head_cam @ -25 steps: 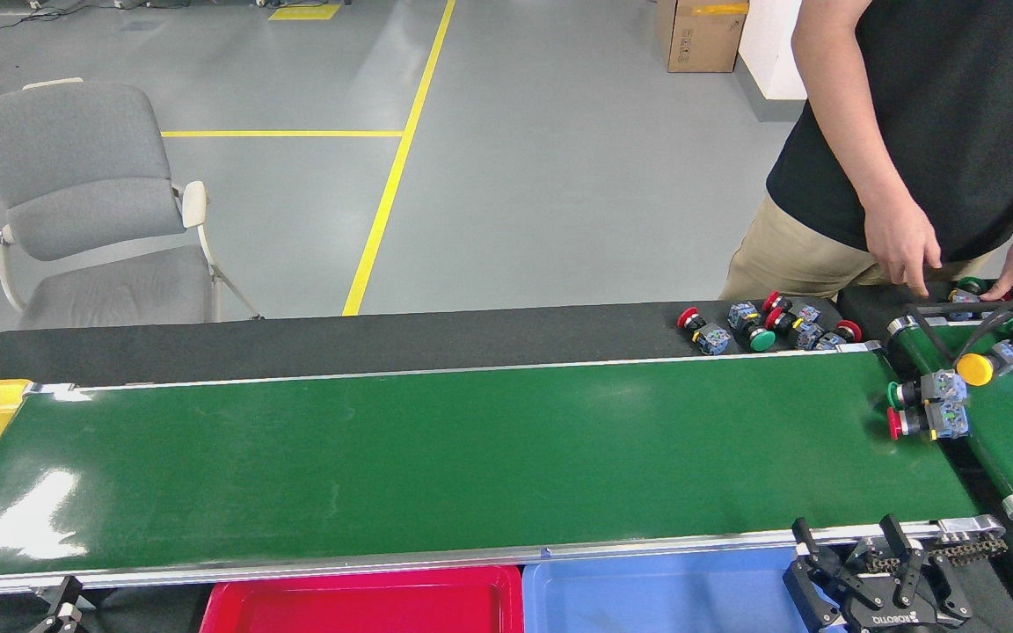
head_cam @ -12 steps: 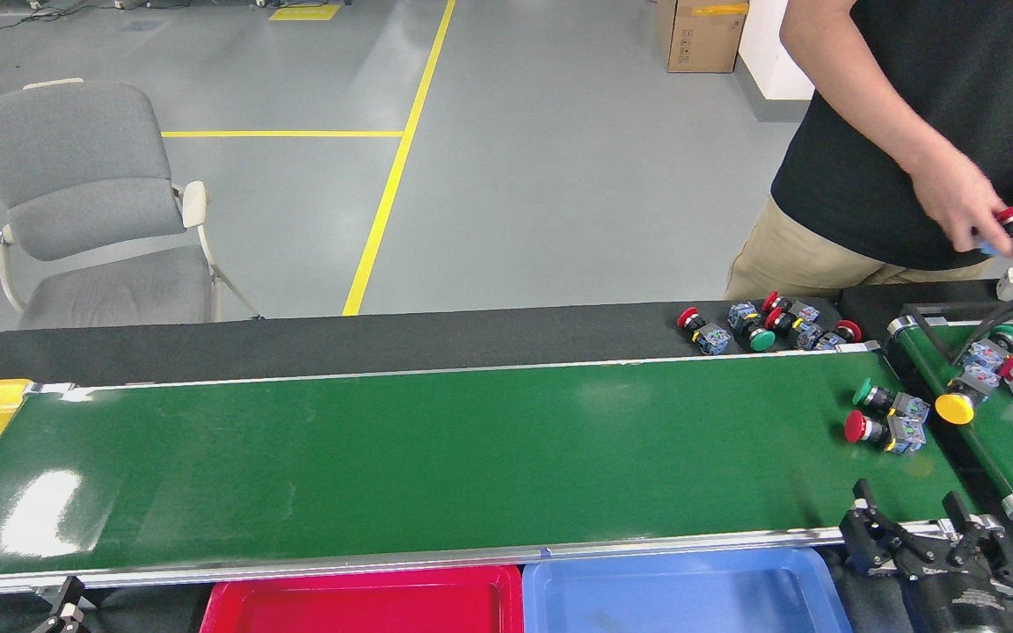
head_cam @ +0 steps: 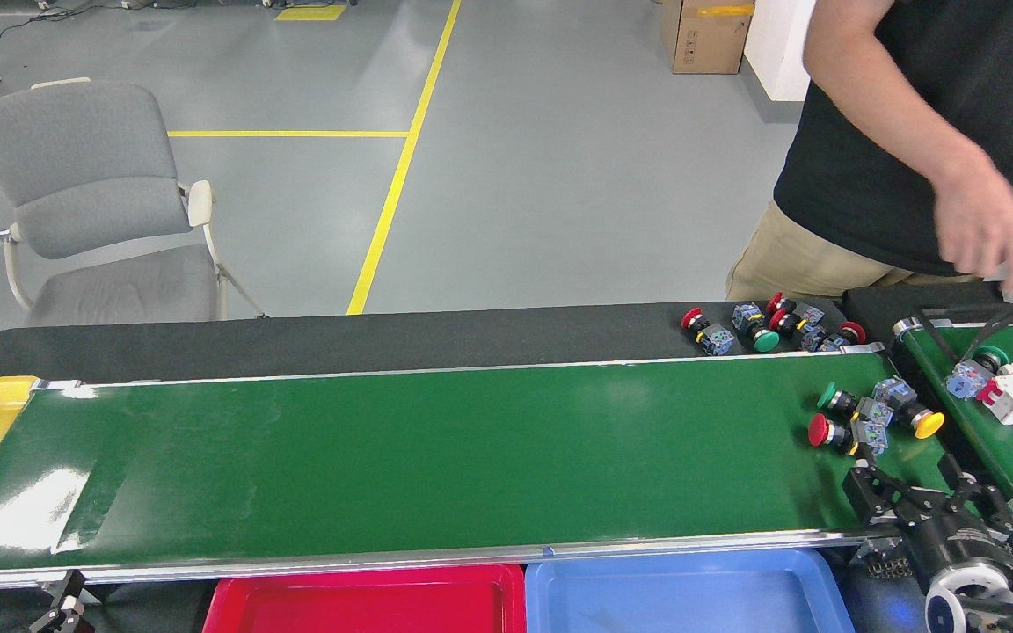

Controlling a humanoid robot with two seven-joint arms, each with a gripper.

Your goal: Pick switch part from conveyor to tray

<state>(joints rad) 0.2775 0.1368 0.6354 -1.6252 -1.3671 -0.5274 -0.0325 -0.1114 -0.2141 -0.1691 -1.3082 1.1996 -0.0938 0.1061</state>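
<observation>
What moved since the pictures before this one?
The red switch and green switch rode left along the conveyor, and a yellow switch dropped onto it behind them. The right pincer moved over the belt's near edge towards them. The person's hand reached down towards the right-hand belt. The trays, chair and the switches behind the belt stayed put.
</observation>
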